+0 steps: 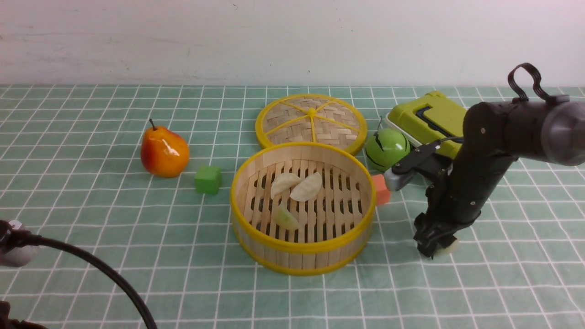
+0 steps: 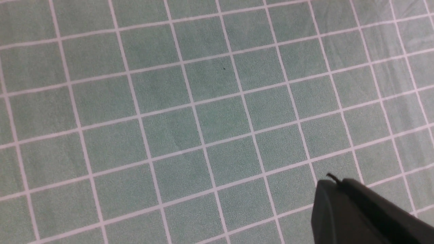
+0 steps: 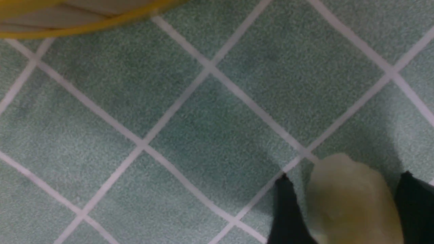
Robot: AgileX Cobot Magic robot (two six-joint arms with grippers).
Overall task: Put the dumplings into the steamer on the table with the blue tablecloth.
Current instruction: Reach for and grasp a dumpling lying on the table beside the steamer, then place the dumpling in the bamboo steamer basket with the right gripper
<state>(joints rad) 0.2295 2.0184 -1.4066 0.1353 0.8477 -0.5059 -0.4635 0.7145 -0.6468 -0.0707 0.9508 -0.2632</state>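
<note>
The bamboo steamer (image 1: 302, 249) stands mid-table on the blue tablecloth (image 1: 91, 214). Three dumplings lie on its slats: two cream-white ones (image 1: 284, 183) (image 1: 307, 187) and a pale green one (image 1: 286, 217). A fourth, pale yellowish dumpling (image 3: 349, 200) rests on the cloth to the steamer's right (image 1: 451, 246). My right gripper (image 1: 438, 250) (image 3: 345, 176) is down at the cloth, open, with one finger on each side of this dumpling and narrow gaps showing. The left gripper (image 2: 330, 180) hovers shut and empty over bare cloth. The steamer's rim (image 3: 84, 23) edges the right wrist view.
The woven, yellow-rimmed lid (image 1: 311, 121) lies flat behind the steamer. An orange-red pear (image 1: 164, 153) and a green cube (image 1: 208, 179) sit to its left. An orange cube (image 1: 381, 189), a green ball (image 1: 386, 148) and a lime-green box (image 1: 429, 116) crowd the back right.
</note>
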